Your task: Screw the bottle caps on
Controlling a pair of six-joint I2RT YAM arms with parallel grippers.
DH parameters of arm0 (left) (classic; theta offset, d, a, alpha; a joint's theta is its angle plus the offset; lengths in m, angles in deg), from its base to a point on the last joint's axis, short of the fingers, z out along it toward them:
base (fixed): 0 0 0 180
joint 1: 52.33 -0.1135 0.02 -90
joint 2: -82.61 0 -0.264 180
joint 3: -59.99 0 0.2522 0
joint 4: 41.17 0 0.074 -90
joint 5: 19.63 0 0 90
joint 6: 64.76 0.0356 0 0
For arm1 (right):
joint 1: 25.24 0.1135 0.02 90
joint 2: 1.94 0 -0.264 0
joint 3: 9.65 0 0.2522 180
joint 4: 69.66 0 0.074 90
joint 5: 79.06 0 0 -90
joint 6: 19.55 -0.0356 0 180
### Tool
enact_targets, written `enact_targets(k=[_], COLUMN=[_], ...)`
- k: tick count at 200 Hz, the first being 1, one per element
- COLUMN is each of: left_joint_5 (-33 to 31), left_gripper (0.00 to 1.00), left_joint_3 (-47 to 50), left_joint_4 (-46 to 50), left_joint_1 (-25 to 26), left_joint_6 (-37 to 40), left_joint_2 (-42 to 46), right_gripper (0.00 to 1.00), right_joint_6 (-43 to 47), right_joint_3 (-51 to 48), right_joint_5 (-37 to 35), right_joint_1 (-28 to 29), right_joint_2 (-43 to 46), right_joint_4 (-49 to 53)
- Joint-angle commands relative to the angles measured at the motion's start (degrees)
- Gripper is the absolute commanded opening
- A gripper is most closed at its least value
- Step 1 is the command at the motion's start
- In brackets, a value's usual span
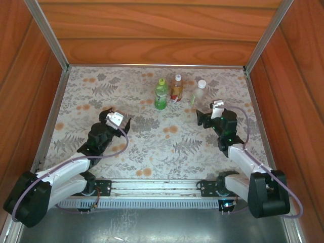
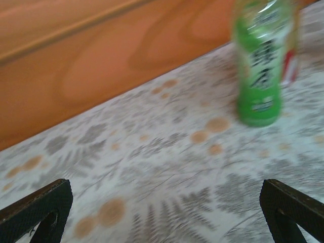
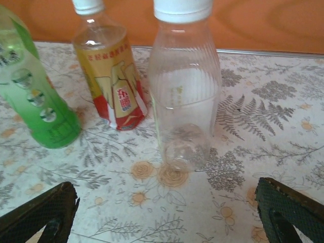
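Observation:
Three bottles stand upright in a row at the back of the table. The green bottle (image 1: 161, 96) wears a yellow-green cap (image 1: 162, 81). The amber bottle (image 1: 176, 90) and the clear bottle (image 1: 199, 94) each carry a white cap (image 3: 182, 7). In the right wrist view the clear bottle (image 3: 185, 86) stands closest, with the amber bottle (image 3: 109, 76) and green bottle (image 3: 35, 101) to its left. My right gripper (image 1: 203, 117) (image 3: 164, 217) is open and empty just short of the clear bottle. My left gripper (image 1: 121, 118) (image 2: 167, 212) is open and empty, well left of the green bottle (image 2: 258, 66).
The flower-patterned tablecloth (image 1: 167, 147) covers the floor of a wooden enclosure. Wood walls (image 1: 152, 35) rise on three sides behind metal rails. Bare cloth lies between the two arms and in front of the bottles.

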Motion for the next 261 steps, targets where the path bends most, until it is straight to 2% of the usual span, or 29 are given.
enact_targets(k=[1, 32, 73, 95, 134, 150, 165, 183, 207, 261], left_joint_5=[-7.32, -4.09, -2.15, -3.23, -1.9, 2.57, 3.15, 0.83, -3.66, -3.85], left_gripper=[1.0, 1.0, 1.0, 1.0, 1.0, 1.0, 1.0, 1.0, 1.0, 1.0], left_joint_3=[0.9, 1.02, -0.44, -2.72, -5.2, -4.73, -6.18, -8.35, -9.08, -8.91], left_joint_4=[-0.91, -3.05, -14.68, -15.6, -18.77, -20.04, -25.17, -19.08, -18.52, -18.5], left_joint_1=[-4.08, -12.61, -15.68, -16.29, -22.76, -26.52, -26.86, -27.5, -27.88, -27.83], left_joint_6=[-0.07, -6.07, -5.7, -3.12, -8.24, -11.78, -11.1, -13.04, -15.16, -15.28], left_joint_2=[0.28, -4.68, -18.9, -22.93, -29.07, -31.21, -36.57, -35.45, -35.82, -35.62], right_gripper=[0.97, 0.99, 1.0, 1.0, 1.0, 1.0, 1.0, 1.0, 1.0, 1.0], right_joint_6=[2.01, 2.67, 1.94, 1.8, 1.1, 0.84, 0.58, 0.49, 0.26, -0.4], right_joint_3=[-1.84, -2.03, -1.68, -0.58, -0.44, 0.16, 0.71, 1.06, 2.03, 4.23], right_joint_5=[-4.54, -5.05, -4.52, -2.96, -0.6, 0.39, 1.16, 1.63, 2.53, 3.5], right_joint_1=[-0.66, -1.28, -3.19, -4.76, -7.42, -7.99, -8.42, -8.76, -9.28, -10.11], right_joint_2=[-2.9, -7.44, -11.87, -12.85, -18.7, -21.06, -23.16, -24.33, -24.38, -24.98], right_joint_4=[-7.81, -11.79, -15.63, -14.71, -20.6, -21.87, -22.64, -23.15, -21.46, -17.85])
